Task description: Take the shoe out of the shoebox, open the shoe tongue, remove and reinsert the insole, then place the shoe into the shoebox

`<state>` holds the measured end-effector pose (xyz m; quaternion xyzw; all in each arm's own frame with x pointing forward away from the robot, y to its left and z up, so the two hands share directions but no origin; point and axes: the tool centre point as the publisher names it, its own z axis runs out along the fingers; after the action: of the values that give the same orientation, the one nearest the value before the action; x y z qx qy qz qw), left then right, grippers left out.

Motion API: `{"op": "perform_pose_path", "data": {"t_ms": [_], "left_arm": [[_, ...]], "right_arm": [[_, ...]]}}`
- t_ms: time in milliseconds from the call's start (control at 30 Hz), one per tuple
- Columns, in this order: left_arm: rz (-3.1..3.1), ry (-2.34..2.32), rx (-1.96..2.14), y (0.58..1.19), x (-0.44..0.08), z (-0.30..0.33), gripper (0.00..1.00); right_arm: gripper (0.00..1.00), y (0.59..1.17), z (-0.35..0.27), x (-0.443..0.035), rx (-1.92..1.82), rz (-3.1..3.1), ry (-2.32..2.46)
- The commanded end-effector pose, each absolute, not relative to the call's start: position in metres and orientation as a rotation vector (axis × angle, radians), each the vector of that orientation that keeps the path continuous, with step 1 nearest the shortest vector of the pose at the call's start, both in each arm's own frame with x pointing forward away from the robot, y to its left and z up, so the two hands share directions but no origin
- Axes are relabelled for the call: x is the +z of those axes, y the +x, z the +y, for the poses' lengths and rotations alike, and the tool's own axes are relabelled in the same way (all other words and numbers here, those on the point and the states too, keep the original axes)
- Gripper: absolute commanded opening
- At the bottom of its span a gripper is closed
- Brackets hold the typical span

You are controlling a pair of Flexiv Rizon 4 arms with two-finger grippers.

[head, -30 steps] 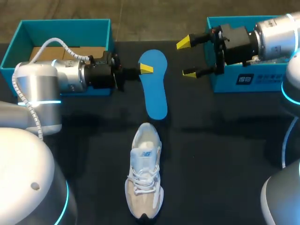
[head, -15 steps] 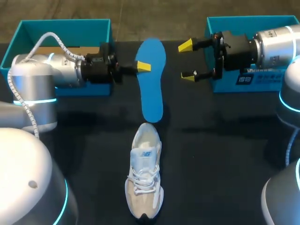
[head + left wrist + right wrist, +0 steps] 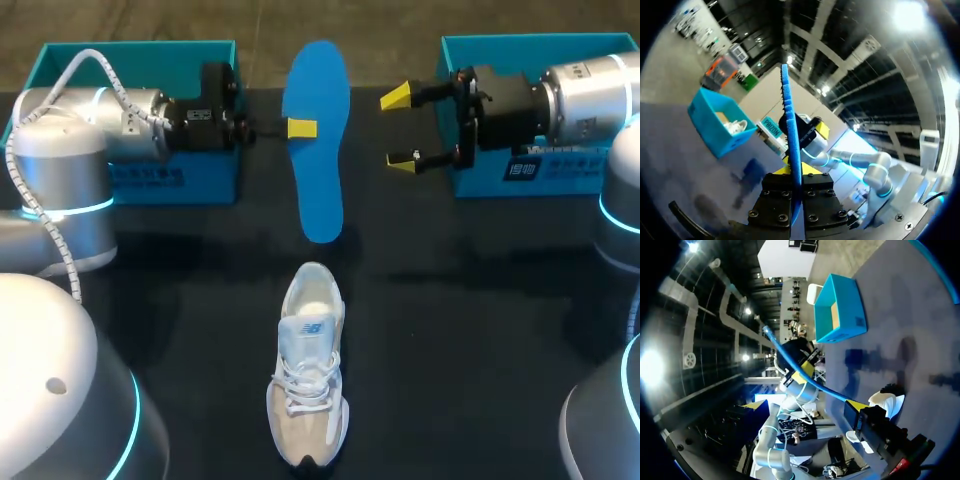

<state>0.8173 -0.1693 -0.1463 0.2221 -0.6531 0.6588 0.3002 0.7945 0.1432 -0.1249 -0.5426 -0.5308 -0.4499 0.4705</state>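
Black table [image 3: 480, 320], insole [image 3: 318, 150] between boxes [image 3: 140, 52], shoe [image 3: 308, 385] below

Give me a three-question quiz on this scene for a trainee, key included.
1. True or false: the blue insole sits inside the shoe.
2. Fill in: the jaws of the right gripper stand ____, holding nothing.
3. Which one grips the insole? A) left gripper B) right gripper C) neither
Key: 1 false, it is held clear of the shoe; 2 open; 3 A.
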Motion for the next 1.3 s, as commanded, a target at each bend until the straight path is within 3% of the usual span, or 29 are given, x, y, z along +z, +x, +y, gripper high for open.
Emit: {"op": "perform_pose_path", "data": {"t_ms": [33,233,733,1300], "left_arm": [[-1.907,0.249,2.044,0.813,-0.140,-0.165,0.00],[-2.244,0.038,2.284,0.815,-0.137,-0.169,0.00],[-2.244,0.038,2.284,0.815,-0.137,-0.169,0.00],[-2.470,-0.907,2.426,0.827,-0.130,-0.157,0.00]], "right_arm": [[1.00,0.795,0.145,-0.125,-1.102,-1.300,-1.330],[1.00,0.795,0.145,-0.125,-1.102,-1.300,-1.330],[1.00,0.795,0.145,-0.125,-1.102,-1.300,-1.330],[1.00,0.795,0.145,-0.125,-1.102,-1.300,-1.330]]}}
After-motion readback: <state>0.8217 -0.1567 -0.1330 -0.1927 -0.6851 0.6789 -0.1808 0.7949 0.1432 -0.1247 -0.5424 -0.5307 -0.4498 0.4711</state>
